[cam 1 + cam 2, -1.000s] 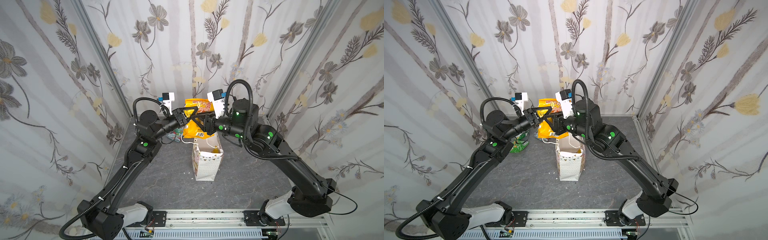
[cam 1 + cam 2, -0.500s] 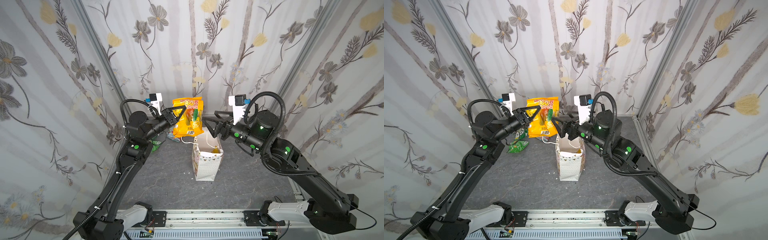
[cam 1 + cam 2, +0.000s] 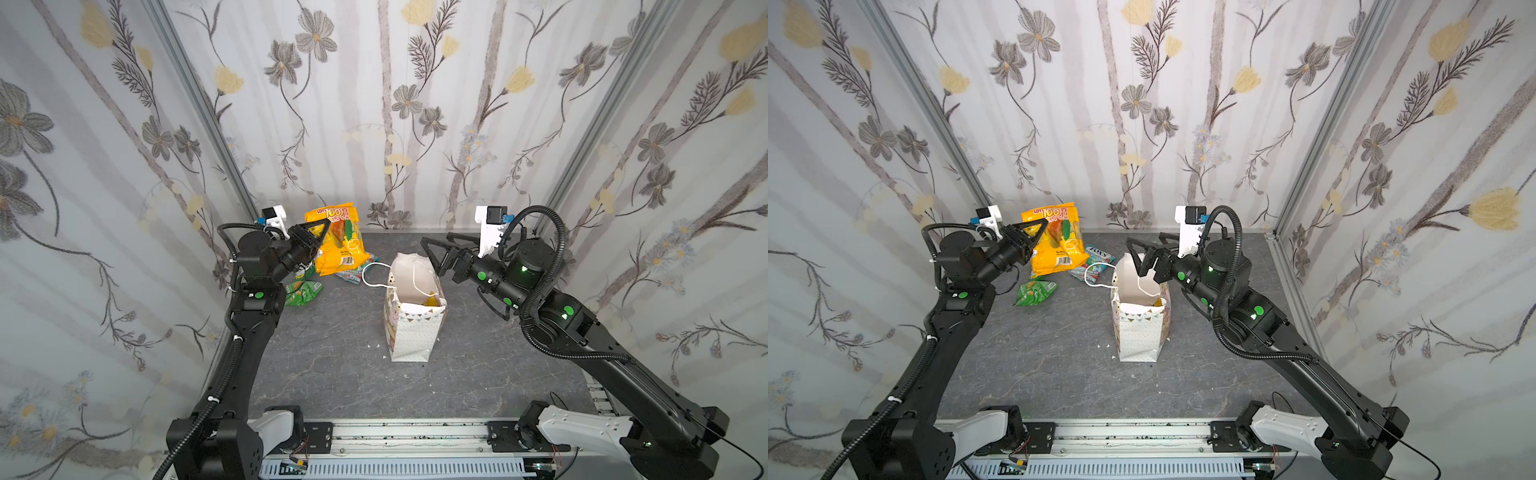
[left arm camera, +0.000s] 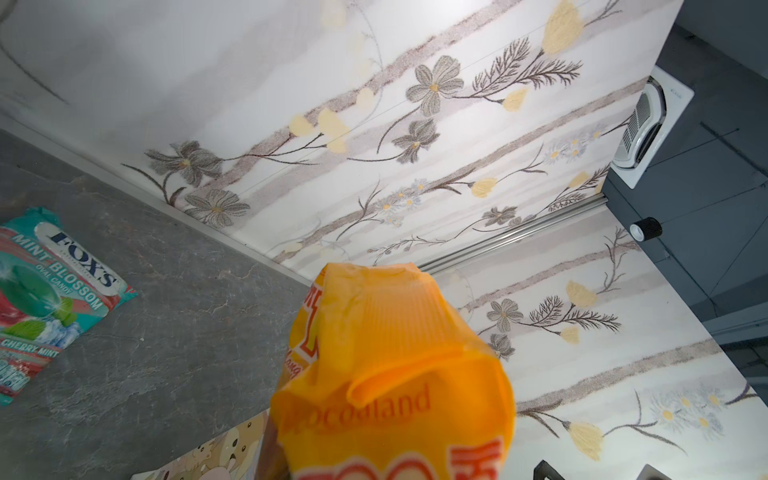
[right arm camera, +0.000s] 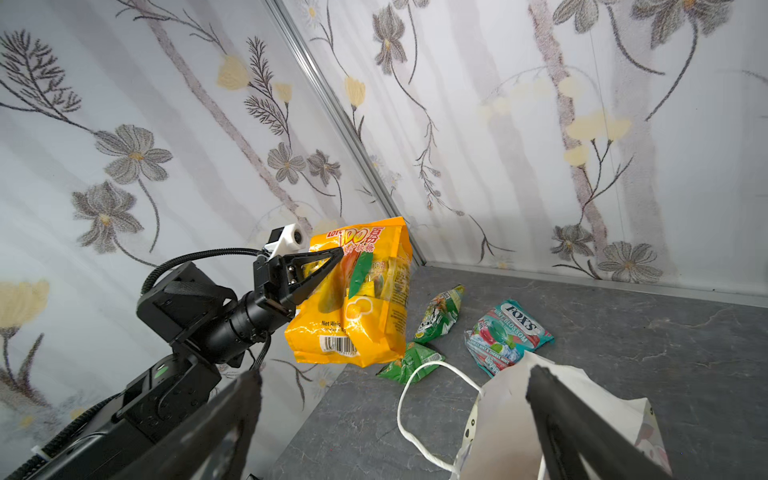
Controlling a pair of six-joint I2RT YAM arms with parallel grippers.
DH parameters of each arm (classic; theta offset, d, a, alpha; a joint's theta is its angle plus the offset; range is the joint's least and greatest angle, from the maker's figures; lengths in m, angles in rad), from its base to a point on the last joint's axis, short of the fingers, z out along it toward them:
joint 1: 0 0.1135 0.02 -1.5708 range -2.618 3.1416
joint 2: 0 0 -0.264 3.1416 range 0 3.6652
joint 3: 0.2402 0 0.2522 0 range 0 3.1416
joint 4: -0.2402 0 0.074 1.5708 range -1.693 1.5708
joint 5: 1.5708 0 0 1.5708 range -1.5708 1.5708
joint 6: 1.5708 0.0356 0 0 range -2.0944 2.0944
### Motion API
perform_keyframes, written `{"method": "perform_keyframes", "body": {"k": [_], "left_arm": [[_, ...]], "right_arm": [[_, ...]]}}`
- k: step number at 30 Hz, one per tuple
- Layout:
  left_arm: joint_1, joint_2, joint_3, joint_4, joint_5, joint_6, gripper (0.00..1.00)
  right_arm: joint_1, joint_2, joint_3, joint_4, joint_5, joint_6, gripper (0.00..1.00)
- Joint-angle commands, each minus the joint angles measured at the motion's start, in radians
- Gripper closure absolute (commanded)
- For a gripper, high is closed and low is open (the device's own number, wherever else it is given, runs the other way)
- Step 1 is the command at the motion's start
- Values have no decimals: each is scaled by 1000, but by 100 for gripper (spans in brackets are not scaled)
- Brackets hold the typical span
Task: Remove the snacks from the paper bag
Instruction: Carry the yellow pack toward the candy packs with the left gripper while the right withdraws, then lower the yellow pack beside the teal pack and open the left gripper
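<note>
The white paper bag (image 3: 409, 332) (image 3: 1138, 336) stands upright mid-table with its mouth open, and something yellow (image 3: 432, 300) shows inside. My left gripper (image 3: 326, 227) (image 3: 1040, 226) (image 5: 337, 254) is shut on the top of a large orange-yellow snack packet (image 3: 338, 245) (image 3: 1057, 245) (image 5: 365, 307), which hangs above the back left of the table. That packet (image 4: 395, 374) fills the lower middle of the left wrist view and hides the jaws. My right gripper (image 3: 436, 245) (image 3: 1144, 245) (image 5: 392, 376) is open and empty, just above the bag's far rim (image 5: 515, 399).
A teal FOX'S packet (image 3: 1096, 259) (image 4: 50, 291) (image 5: 507, 336) and two green packets (image 3: 1034, 291) (image 5: 440, 311) (image 5: 409, 361) lie on the table at the back left. The bag's white cord handle (image 3: 374, 274) loops out toward them. Flowered walls close in the back and both sides.
My right gripper let go of the orange-yellow packet, opened wide and pulled back to the right. My left gripper carried the packet leftward, away from the bag.
</note>
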Motion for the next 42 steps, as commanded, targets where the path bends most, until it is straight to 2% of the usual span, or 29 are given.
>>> {"method": "perform_keyframes", "body": {"k": [1, 9, 15, 23, 27, 31, 38, 42], "left_arm": [[35, 11, -20, 95, 31, 8, 82], [106, 61, -125, 60, 23, 86, 84], [108, 148, -180, 46, 17, 143, 86], [95, 309, -235, 98, 9, 155, 86], [69, 427, -217, 149, 65, 127, 80], [40, 518, -180, 127, 61, 158, 76], [18, 618, -77, -56, 25, 292, 68], [13, 629, -15, -225, -50, 395, 60]], "right_arm": [[-3, 13, -8, 45, -44, 41, 1], [-3, 30, -16, 15, -87, 59, 1], [-2, 36, -18, -2, -100, 67, 1], [-2, 45, -19, -13, -114, 76, 1], [-3, 49, -17, -15, -120, 80, 1], [-3, 48, -14, -16, -121, 84, 1], [-2, 30, -17, -32, -109, 84, 1], [-3, 27, -18, -33, -99, 89, 1]]}}
